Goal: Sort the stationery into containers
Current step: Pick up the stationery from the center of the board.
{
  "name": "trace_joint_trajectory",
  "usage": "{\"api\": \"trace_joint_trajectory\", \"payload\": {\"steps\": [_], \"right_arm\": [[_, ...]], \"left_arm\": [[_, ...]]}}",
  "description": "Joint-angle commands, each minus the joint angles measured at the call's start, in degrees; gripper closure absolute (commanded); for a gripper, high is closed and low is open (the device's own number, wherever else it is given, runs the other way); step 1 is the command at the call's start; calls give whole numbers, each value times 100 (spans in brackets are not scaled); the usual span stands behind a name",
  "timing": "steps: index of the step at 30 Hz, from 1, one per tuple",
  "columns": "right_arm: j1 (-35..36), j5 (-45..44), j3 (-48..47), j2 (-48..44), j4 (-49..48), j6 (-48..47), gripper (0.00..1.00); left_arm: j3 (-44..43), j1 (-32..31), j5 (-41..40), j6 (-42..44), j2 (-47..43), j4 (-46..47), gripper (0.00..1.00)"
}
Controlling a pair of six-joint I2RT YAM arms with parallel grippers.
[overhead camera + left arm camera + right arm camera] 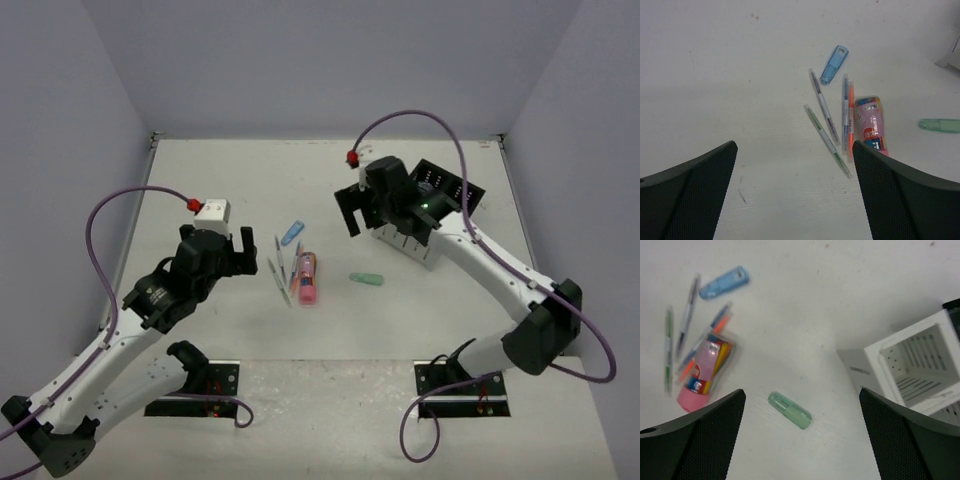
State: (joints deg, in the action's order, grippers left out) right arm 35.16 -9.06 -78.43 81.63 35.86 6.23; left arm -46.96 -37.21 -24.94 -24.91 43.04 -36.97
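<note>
Several thin pens [281, 270] lie mid-table beside a pink cylinder [306, 278], with a blue capsule [291, 233] behind them and a green capsule [366, 279] to the right. My left gripper [216, 243] is open and empty, left of the pens; its view shows the pens [824, 106], the cylinder [870, 123] and the blue capsule [834, 64]. My right gripper [372, 215] is open and empty above the green capsule [789, 410], beside the organizer's white half [912, 365]. No pink capsule or disc is in view.
The organizer stands at the back right, its white half [412, 243] nearer and its black half [450, 183] behind, partly hidden by the right arm. The visible white cell is empty. Grey walls close the table on three sides.
</note>
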Motion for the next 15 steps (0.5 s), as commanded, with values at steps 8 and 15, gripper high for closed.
{"api": "trace_joint_trajectory", "payload": {"steps": [8, 15], "right_arm": [[447, 264, 447, 2134, 909, -820, 7], [447, 419, 243, 2986, 1002, -926, 12]], "left_arm": [[38, -5, -68, 82, -190, 203, 0], [46, -5, -55, 91, -268, 216, 0]]}}
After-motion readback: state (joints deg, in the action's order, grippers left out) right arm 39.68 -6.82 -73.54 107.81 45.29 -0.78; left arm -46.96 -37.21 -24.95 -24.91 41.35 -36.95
